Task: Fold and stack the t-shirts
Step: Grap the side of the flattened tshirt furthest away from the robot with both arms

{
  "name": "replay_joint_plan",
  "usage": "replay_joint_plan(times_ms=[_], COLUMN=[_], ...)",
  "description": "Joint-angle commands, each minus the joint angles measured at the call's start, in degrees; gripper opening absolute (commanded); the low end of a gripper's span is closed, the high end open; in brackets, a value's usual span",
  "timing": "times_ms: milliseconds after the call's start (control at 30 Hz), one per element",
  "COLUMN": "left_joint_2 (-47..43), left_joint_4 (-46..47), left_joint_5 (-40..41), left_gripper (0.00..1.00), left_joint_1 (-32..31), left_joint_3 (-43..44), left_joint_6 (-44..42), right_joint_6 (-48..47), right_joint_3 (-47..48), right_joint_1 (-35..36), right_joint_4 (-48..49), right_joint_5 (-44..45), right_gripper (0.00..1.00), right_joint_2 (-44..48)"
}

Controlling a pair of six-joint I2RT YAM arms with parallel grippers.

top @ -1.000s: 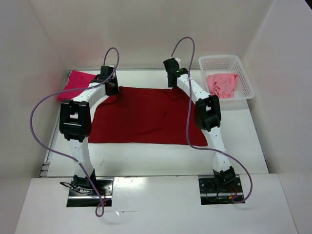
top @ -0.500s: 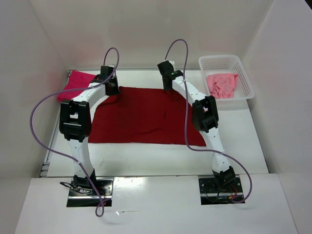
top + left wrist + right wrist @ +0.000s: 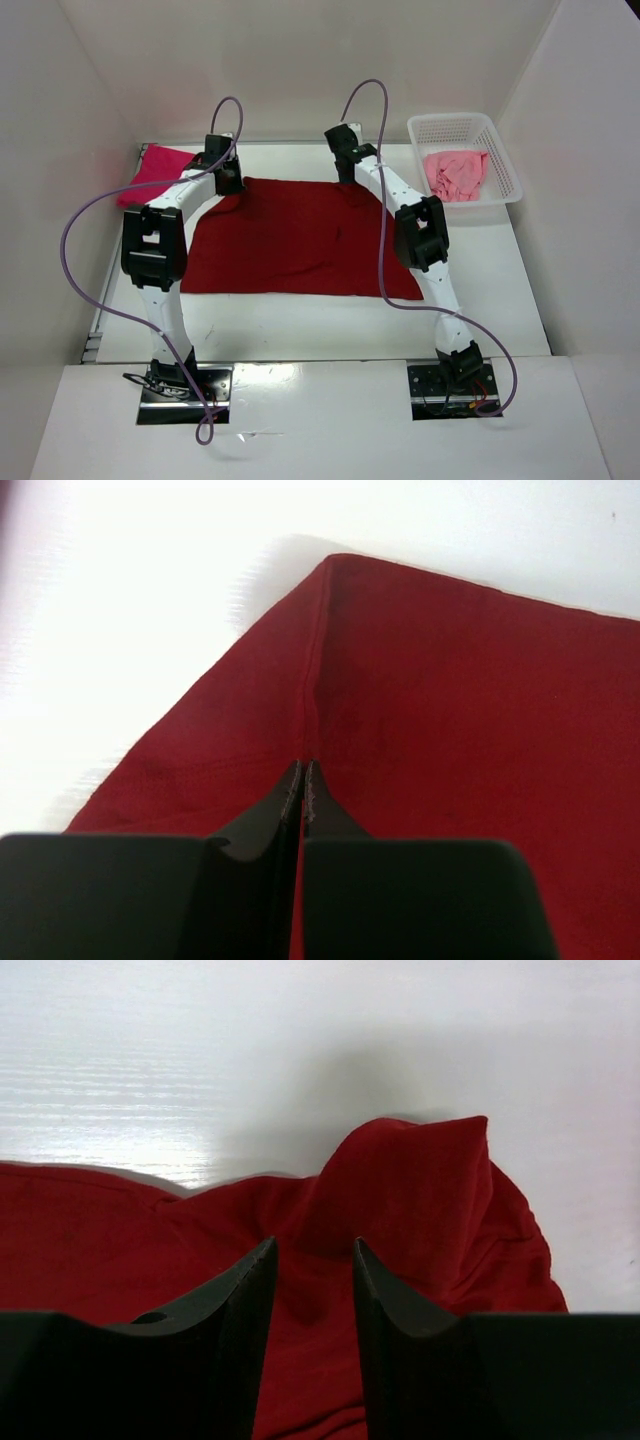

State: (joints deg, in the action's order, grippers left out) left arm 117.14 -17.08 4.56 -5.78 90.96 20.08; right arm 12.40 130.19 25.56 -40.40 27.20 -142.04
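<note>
A dark red t-shirt lies spread flat across the middle of the table. My left gripper sits at its far left corner, shut with a ridge of the red cloth pinched between the fingertips. My right gripper is at the shirt's far edge near the middle. It stands open over a bunched-up hump of red cloth, with cloth lying between its fingers. A magenta-pink t-shirt lies at the far left. A light pink t-shirt is crumpled in the basket.
The white mesh basket stands at the far right corner. White walls close in the table on the left, back and right. Purple cables loop above both arms. Bare white table runs between the shirt's near edge and the arm bases.
My right gripper has shifted left along the shirt's far edge and its jaws have narrowed slightly. The left arm and the shirts have not moved.
</note>
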Motion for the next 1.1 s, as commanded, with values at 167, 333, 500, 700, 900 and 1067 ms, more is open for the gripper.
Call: replay_joint_plan(times_ms=[167,333,500,700,900,1067], left_joint_2=[-0.16,-0.16,-0.16,0.37,0.89,1.42], left_joint_4=[1.88,1.88,1.88,1.88,1.88,1.88], left_joint_5=[-0.51,-0.51,-0.51,-0.51,-0.51,-0.51], left_gripper=[0.02,0.02,0.02,0.02,0.02,0.02], left_joint_1=[0.6,0.6,0.6,0.6,0.6,0.6], left_joint_3=[-0.25,-0.25,0.27,0.8,0.8,1.33], left_joint_6=[1.28,1.28,1.28,1.28,1.28,1.28], right_joint_6=[0.51,0.52,0.52,1.13,1.66,2.18], right_joint_3=[2.35,4.01,3.4,5.33,6.48,6.48], right_joint_1=[-0.34,-0.95,-1.48,-1.48,-2.01,-3.06], right_joint_4=[-0.73,-1.25,-1.26,-1.26,-1.78,-1.78], right_joint_5=[0.48,1.54,0.49,0.48,-0.66,-1.71], right_gripper=[0.37,0.33,0.33,0.24,0.19,0.08], right_joint_2=[-1.66,-2.19,-2.72,-2.72,-0.62,-0.08])
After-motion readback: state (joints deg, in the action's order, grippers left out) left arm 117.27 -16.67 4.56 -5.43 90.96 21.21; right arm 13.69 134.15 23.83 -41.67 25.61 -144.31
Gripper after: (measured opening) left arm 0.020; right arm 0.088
